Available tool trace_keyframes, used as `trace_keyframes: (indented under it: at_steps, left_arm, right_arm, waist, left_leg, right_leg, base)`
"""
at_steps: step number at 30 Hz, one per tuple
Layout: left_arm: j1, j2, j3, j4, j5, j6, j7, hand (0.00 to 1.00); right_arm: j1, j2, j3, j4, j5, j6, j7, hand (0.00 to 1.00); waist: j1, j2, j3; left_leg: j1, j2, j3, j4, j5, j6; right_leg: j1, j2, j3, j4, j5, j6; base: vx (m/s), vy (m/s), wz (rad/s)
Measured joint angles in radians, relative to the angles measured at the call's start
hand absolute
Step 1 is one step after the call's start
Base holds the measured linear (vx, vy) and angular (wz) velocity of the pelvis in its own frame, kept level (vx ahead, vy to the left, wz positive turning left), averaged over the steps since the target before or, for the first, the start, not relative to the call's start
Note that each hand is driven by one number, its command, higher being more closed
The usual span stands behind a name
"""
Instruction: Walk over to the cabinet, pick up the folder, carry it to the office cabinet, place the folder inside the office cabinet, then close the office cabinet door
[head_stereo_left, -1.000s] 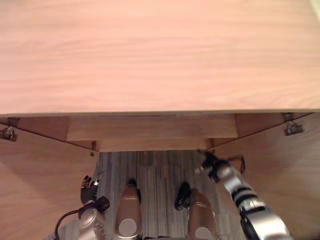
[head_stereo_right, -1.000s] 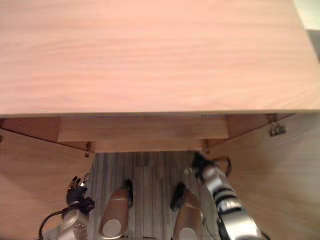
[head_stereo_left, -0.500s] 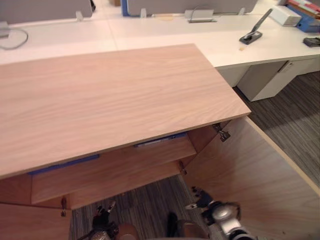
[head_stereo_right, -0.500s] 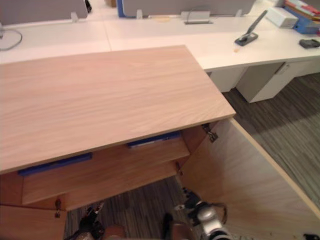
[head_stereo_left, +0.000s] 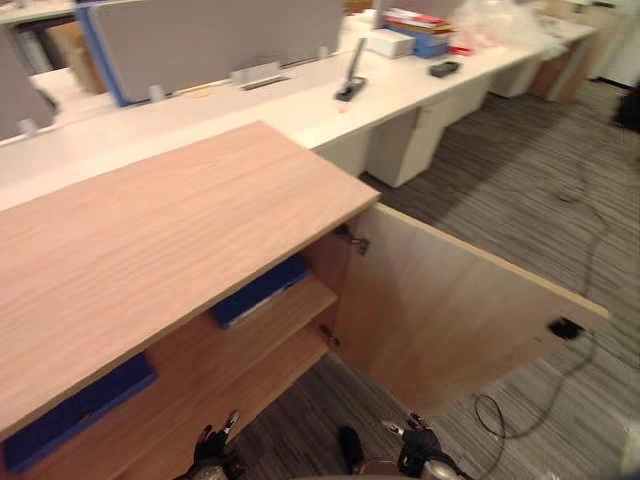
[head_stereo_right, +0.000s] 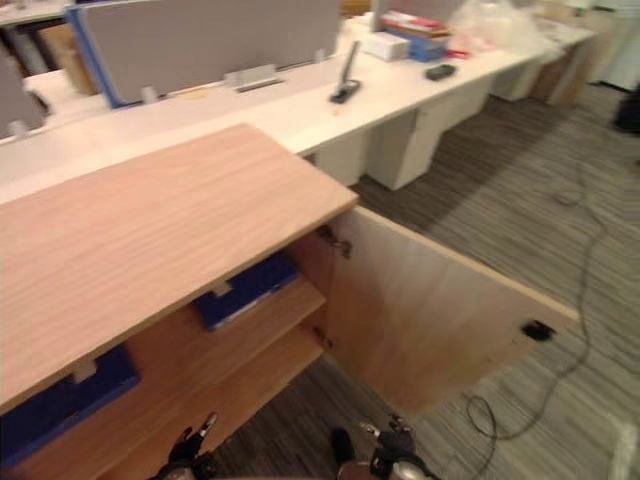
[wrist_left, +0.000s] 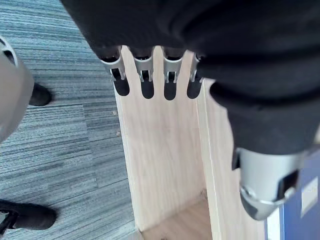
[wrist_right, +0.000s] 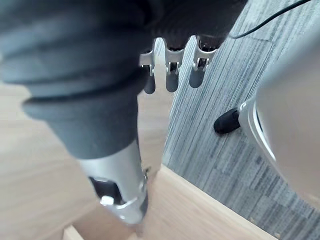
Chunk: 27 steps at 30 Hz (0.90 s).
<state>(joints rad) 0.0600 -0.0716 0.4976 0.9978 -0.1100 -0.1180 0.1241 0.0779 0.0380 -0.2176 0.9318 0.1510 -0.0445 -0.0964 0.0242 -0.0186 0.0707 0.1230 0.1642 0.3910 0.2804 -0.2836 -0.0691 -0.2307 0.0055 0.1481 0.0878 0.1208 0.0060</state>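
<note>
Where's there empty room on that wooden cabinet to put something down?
The whole cabinet top is bare, right up to the white desk behind it. Inside, the upper shelf is fuller: one blue folder near the open door, another folder further left, a bare gap between them. The desk's far end is cluttered with boxes.

Look at the office cabinet (head_stereo_left: 170, 240): it is pale pinky-brown wood with thin wavy lines running along the top, and its open door (head_stereo_left: 450, 310) is the same pale wood. On the shelf you see a folder (head_stereo_left: 262, 290) that is dark blue (with a little pale bit along its edge), and the other folder (head_stereo_left: 75, 412) is dark blue too. The carpet (head_stereo_left: 520, 170) is grey with thin dark stripes. The desk (head_stereo_left: 300, 105) is white. The screen (head_stereo_left: 210, 40) is grey with a blue edge. Your left hand (wrist_left: 145, 75) has silver fingers with black tips and a black cover.
</note>
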Motion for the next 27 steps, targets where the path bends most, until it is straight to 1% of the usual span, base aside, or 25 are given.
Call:
trace_keyframes:
  at_steps: [1,2,4,5,6,7,8,9,10,11,12,13,14,15,16,17,18,19,20,21,22,23,24,27]
  left_arm:
    - [0.000,0.000,0.001,0.005,-0.002,-0.001,-0.001,0.00]
    - [0.003,0.001,0.002,0.009,-0.006,-0.004,-0.001,0.00]
    - [0.006,0.002,0.002,0.012,-0.011,-0.005,-0.001,0.00]
    - [0.010,0.003,0.009,0.013,-0.018,-0.005,-0.002,0.00]
    - [0.012,0.002,0.016,0.013,-0.018,-0.005,-0.002,0.00]
    - [0.018,0.004,0.017,0.013,-0.020,-0.005,-0.002,0.00]
    - [0.016,0.005,0.015,0.014,-0.021,-0.005,-0.002,0.00]
    - [0.015,0.002,0.011,0.014,-0.021,-0.005,-0.001,0.00]
    - [0.014,-0.001,0.002,0.021,-0.021,-0.005,-0.001,0.00]
    - [0.017,0.001,0.001,0.021,-0.021,-0.005,0.000,0.00]
    - [0.017,0.009,0.003,0.022,-0.021,-0.007,0.003,0.00]
    - [0.018,0.027,0.005,0.051,-0.021,-0.005,0.005,0.00]
    - [0.023,0.037,0.001,0.084,-0.020,0.001,0.005,0.00]
    - [0.030,0.039,-0.004,0.104,-0.021,0.006,0.007,0.00]
    - [0.036,0.040,-0.009,0.109,-0.023,0.006,0.008,0.00]
    - [0.044,0.048,-0.027,0.107,-0.035,0.005,0.011,0.00]
    - [0.044,0.054,-0.050,0.100,-0.044,0.005,0.012,0.00]
    - [0.044,0.053,-0.062,0.093,-0.044,0.004,0.013,0.00]
    - [0.043,0.052,-0.101,0.075,-0.039,0.000,0.015,0.00]
    - [0.046,0.053,-0.153,0.062,-0.021,-0.001,0.019,0.00]
    - [0.050,0.059,-0.178,0.059,-0.011,-0.001,0.022,0.00]
    - [0.049,0.065,-0.227,0.048,0.002,0.000,0.024,0.00]
    - [0.039,0.073,-0.267,0.040,0.007,-0.001,0.025,0.00]
    - [0.050,0.078,-0.305,0.030,0.019,-0.001,0.027,0.00]
  right_arm:
    - [-0.003,-0.005,0.000,0.000,0.008,-0.001,-0.002,0.00]
    - [-0.006,-0.013,-0.007,0.000,0.027,-0.004,-0.004,0.00]
    - [0.000,-0.015,-0.039,-0.017,0.046,-0.014,-0.007,0.00]
    - [0.020,-0.017,-0.053,-0.021,0.063,-0.022,-0.011,0.00]
    - [0.029,-0.017,-0.067,-0.027,0.065,-0.024,-0.014,0.00]
    - [0.037,-0.017,-0.086,-0.032,0.067,-0.028,-0.017,0.00]
    - [0.046,-0.012,-0.110,-0.033,0.068,-0.028,-0.019,0.00]
    - [0.055,-0.015,-0.115,-0.034,0.069,-0.028,-0.024,0.00]
    - [0.059,-0.013,-0.146,-0.033,0.069,-0.027,-0.024,0.00]
    - [0.061,-0.008,-0.161,-0.032,0.070,-0.027,-0.025,0.00]
    - [0.061,-0.009,-0.179,-0.033,0.075,-0.027,-0.026,0.00]
    - [0.065,-0.027,-0.190,-0.009,0.083,-0.027,-0.026,0.00]
    - [0.056,-0.042,-0.192,0.007,0.094,-0.027,-0.026,0.00]
    - [0.049,-0.050,-0.192,0.011,0.106,-0.028,-0.026,0.00]
    - [0.045,-0.053,-0.192,0.013,0.107,-0.030,-0.026,0.00]
    - [0.026,-0.067,-0.208,0.028,0.108,-0.033,-0.026,0.00]
    - [-0.005,-0.085,-0.269,0.075,0.113,-0.034,-0.027,0.00]
    - [-0.027,-0.097,-0.297,0.111,0.123,-0.034,-0.031,0.00]
    - [-0.093,-0.137,-0.313,0.194,0.146,-0.035,-0.048,0.00]
    - [-0.160,-0.151,-0.302,0.251,0.148,-0.036,-0.087,0.00]
    - [-0.187,-0.151,-0.291,0.260,0.153,-0.035,-0.098,0.00]
    - [-0.224,-0.142,-0.275,0.256,0.166,-0.035,-0.104,0.00]
    - [-0.254,-0.141,-0.270,0.255,0.182,-0.035,-0.106,0.00]
    - [-0.315,-0.143,-0.261,0.231,0.182,-0.035,-0.120,0.00]
  waist:
    - [-0.001,0.006,0.003]
    - [-0.001,0.015,0.004]
    - [-0.004,0.019,0.012]
    - [-0.010,0.018,0.013]
    - [-0.009,0.016,0.013]
    - [-0.009,0.003,0.013]
    - [-0.014,0.004,0.019]
    - [-0.020,0.010,0.017]
    - [-0.019,0.013,0.010]
    - [-0.016,0.022,0.000]
    - [-0.025,0.004,-0.003]
    - [-0.022,0.001,-0.009]
    - [-0.023,0.029,-0.022]
    - [-0.023,0.038,-0.030]
    - [-0.022,0.035,-0.035]
    - [-0.021,0.027,-0.035]
    - [-0.021,0.025,-0.034]
    - [-0.020,0.020,-0.031]
    - [-0.014,0.029,-0.033]
    - [0.009,0.034,-0.046]
    - [0.016,0.039,-0.055]
    - [0.015,0.039,-0.059]
    - [0.021,0.035,-0.057]
    - [0.026,0.046,-0.053]
  left_leg:
    - [0.013,0.005,0.032,-0.004,-0.001,0.000]
    - [0.034,0.019,0.095,-0.009,0.002,-0.007]
    - [0.079,0.022,0.152,-0.012,-0.001,-0.014]
    - [0.112,0.018,0.163,-0.007,-0.002,-0.015]
    - [0.121,0.019,0.158,0.007,-0.002,-0.015]
    - [0.124,0.029,0.135,0.049,-0.013,-0.002]
    - [0.125,0.035,0.100,0.061,-0.037,0.018]
    - [0.133,0.034,0.093,0.032,-0.060,0.036]
    - [0.147,0.026,0.091,-0.046,-0.072,0.020]
    - [0.146,0.021,0.089,-0.073,-0.064,0.013]
    - [0.148,0.008,0.089,-0.088,-0.041,-0.014]
    - [0.168,-0.002,0.092,-0.099,-0.027,-0.038]
    - [0.164,0.018,0.091,-0.094,-0.015,-0.020]
    - [0.143,0.030,0.077,-0.064,0.010,0.011]
    - [0.120,0.032,0.063,-0.042,0.026,0.027]
    - [0.095,0.020,0.017,-0.043,0.012,0.018]
    - [0.077,-0.002,-0.023,-0.089,-0.006,0.012]
    - [0.065,-0.010,-0.042,-0.115,-0.001,0.010]
    - [0.019,-0.021,-0.081,-0.172,0.052,0.010]
    - [-0.002,-0.018,-0.102,-0.156,0.087,-0.020]
    - [-0.004,-0.021,-0.106,-0.156,0.090,-0.020]
    - [-0.006,-0.028,-0.127,-0.171,0.092,-0.016]
    - [-0.014,-0.039,-0.143,-0.176,0.096,-0.011]
    - [-0.016,-0.053,-0.171,-0.176,0.097,-0.010]
  right_leg:
    - [-0.006,-0.009,-0.053,0.008,-0.011,-0.018]
    - [-0.038,-0.033,-0.175,0.059,-0.044,-0.064]
    - [-0.064,-0.105,-0.388,0.167,-0.098,-0.121]
    - [-0.056,-0.146,-0.481,0.220,-0.098,-0.137]
    - [-0.052,-0.163,-0.512,0.242,-0.092,-0.148]
    - [-0.049,-0.180,-0.550,0.280,-0.094,-0.148]
    - [-0.057,-0.177,-0.547,0.309,-0.119,-0.124]
    - [-0.068,-0.169,-0.556,0.323,-0.140,-0.098]
    - [-0.088,-0.190,-0.617,0.362,-0.181,-0.074]
    - [-0.102,-0.219,-0.649,0.403,-0.216,-0.062]
    - [-0.134,-0.282,-0.644,0.566,-0.263,-0.043]
    - [-0.115,-0.251,-0.603,0.547,-0.313,-0.036]
    - [-0.105,-0.206,-0.592,0.494,-0.295,-0.042]
    - [-0.094,-0.175,-0.580,0.427,-0.263,-0.046]
    - [-0.085,-0.161,-0.572,0.379,-0.240,-0.049]
    - [-0.054,-0.138,-0.556,0.278,-0.189,-0.051]
    - [-0.004,-0.134,-0.558,0.201,-0.147,-0.043]
    - [0.018,-0.132,-0.562,0.172,-0.131,-0.037]
    - [0.052,-0.125,-0.566,0.129,-0.108,-0.025]
    - [0.062,-0.111,-0.550,0.098,-0.087,-0.013]
    - [0.068,-0.110,-0.547,0.075,-0.075,-0.007]
    - [0.088,-0.108,-0.558,0.031,-0.054,0.002]
    - [0.103,-0.109,-0.572,-0.001,-0.038,0.008]
    - [0.146,-0.111,-0.595,-0.072,-0.006,0.018]
  base:
    - [-0.02,0.068,-1.43]
    - [0.03,0.061,-1.24]
    - [0.12,0.051,-1.09]
    - [0.18,0.018,-0.72]
    - [0.20,-0.047,-0.69]
    - [0.17,-0.104,-0.48]
    - [0.15,-0.106,-0.37]
    - [0.11,-0.069,-0.21]
    - [0.08,-0.024,-0.19]
    - [0.12,-0.016,-0.20]
    - [0.20,-0.035,-0.32]
    - [0.28,-0.085,-0.47]
    - [0.31,-0.137,-0.69]
    - [0.25,-0.127,-0.67]
    - [0.21,-0.111,-0.63]
    - [0.14,-0.047,-0.41]
    - [0.11,-0.022,-0.21]
    - [0.04,0.051,0.03]
    - [-0.01,0.097,-0.19]
    - [-0.04,0.105,-0.26]
    - [0.00,0.091,-0.08]
    - [0.04,0.072,0.35]
    - [0.05,0.062,0.49]
    - [0.05,0.056,0.31]
